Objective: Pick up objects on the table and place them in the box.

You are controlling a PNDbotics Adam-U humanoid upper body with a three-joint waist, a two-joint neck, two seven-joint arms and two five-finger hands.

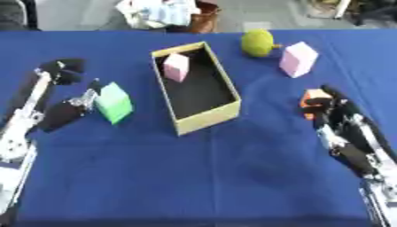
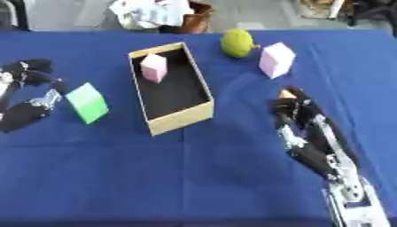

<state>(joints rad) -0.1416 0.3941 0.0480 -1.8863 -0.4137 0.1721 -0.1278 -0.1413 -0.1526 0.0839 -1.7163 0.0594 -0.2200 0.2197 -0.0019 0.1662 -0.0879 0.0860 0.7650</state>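
Orange object [image 1: 313, 95] seemingly under right hand [image 1: 335, 110] curled fingers [image 1: 318, 102]

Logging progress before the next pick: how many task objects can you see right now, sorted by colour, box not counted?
Pink blocks: 2, one in the box, one on the cloth
Green block: 1, at the left hand
Yellow-green round object: 1
Orange object: 1, at the right hand, mostly hidden
Total: 5

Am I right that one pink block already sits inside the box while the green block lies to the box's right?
Not quite: the pink block is inside the box, but the green block lies to its left, by the left hand, as the left eye view shows.
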